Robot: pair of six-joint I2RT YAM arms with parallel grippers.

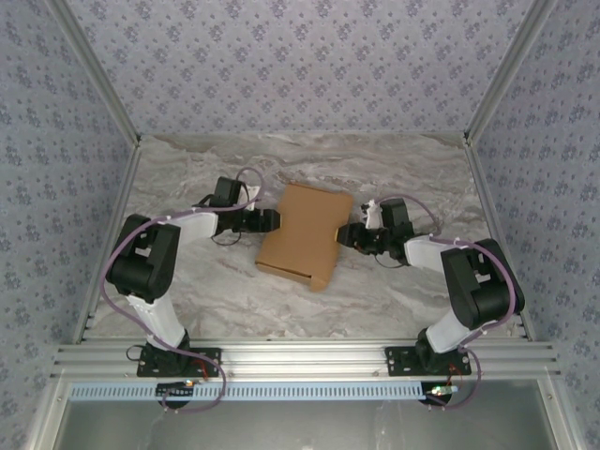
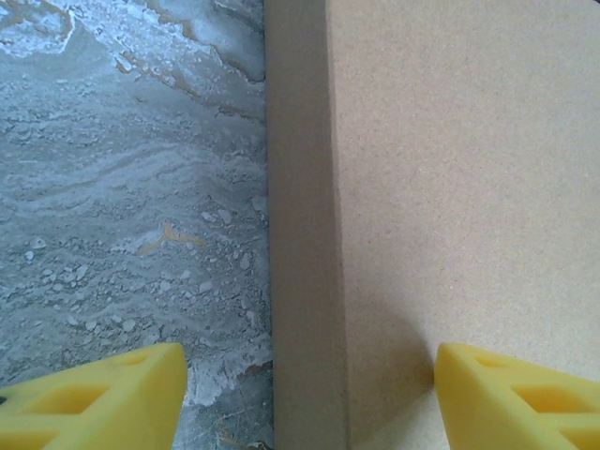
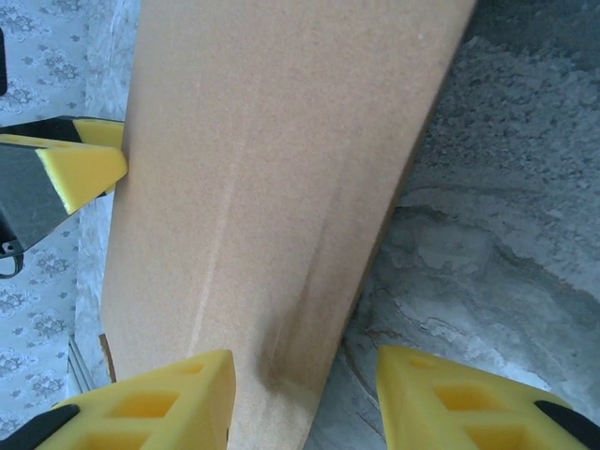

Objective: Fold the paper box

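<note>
The paper box (image 1: 302,232) is a flat brown cardboard shape lying closed in the middle of the marble table. My left gripper (image 1: 272,221) is at its left side, open. In the left wrist view the gripper (image 2: 309,403) straddles the box's side wall (image 2: 300,234); one yellow fingertip (image 2: 103,398) is over the table, the other over the lid. My right gripper (image 1: 345,234) is at the box's right side. In the right wrist view it (image 3: 305,403) stands open across the box's edge (image 3: 281,187), clear of the cardboard.
Patterned walls (image 1: 56,141) enclose the table on three sides. An aluminium rail (image 1: 300,361) runs along the near edge by the arm bases. Bare marble (image 1: 375,300) lies in front of and behind the box.
</note>
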